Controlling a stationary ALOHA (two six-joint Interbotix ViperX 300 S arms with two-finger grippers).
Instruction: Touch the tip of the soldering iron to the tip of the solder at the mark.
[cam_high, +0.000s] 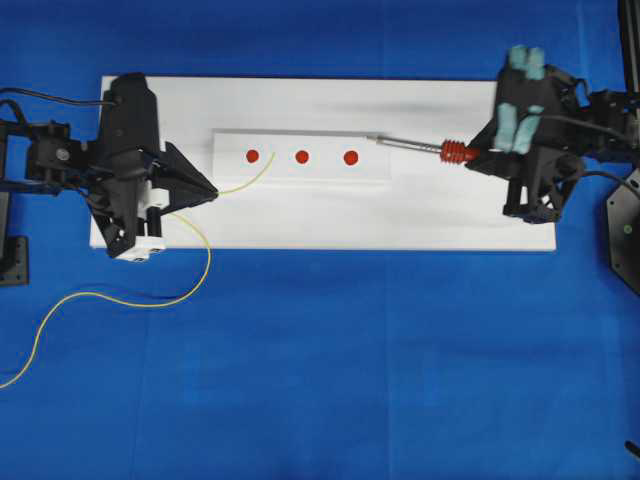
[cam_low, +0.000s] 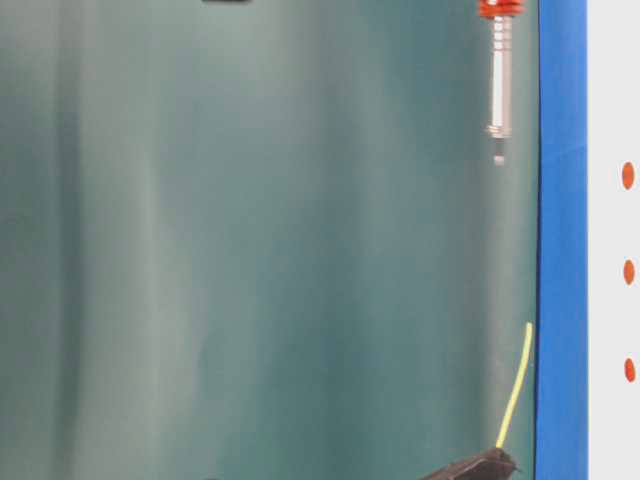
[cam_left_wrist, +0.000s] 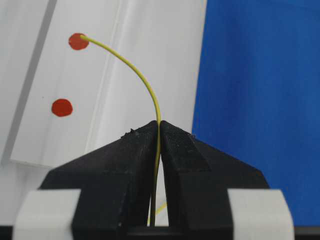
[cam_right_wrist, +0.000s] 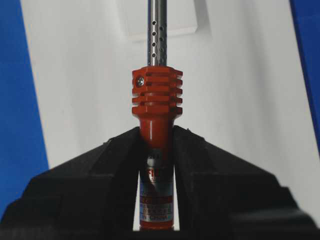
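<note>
My left gripper (cam_high: 213, 192) is shut on the solder (cam_high: 245, 180), a thin yellow wire pinched between the jaws (cam_left_wrist: 159, 125). The wire's free end arcs up past the leftmost of three red marks (cam_left_wrist: 78, 41) on a raised white strip (cam_high: 300, 172). The rest of the wire trails off the board to the lower left (cam_high: 120, 298). My right gripper (cam_high: 482, 150) is shut on the soldering iron's orange-red body (cam_right_wrist: 156, 100). Its metal shaft (cam_high: 405, 144) points left, and the tip stops just right of the rightmost mark (cam_high: 351, 157), well apart from the solder.
The strip lies on a white board (cam_high: 320, 225) over a blue cloth (cam_high: 350, 360). The middle mark (cam_high: 302, 156) sits between the two tools. In the table-level view the iron's shaft (cam_low: 500, 80) and the solder end (cam_low: 516, 385) hang above the board's edge.
</note>
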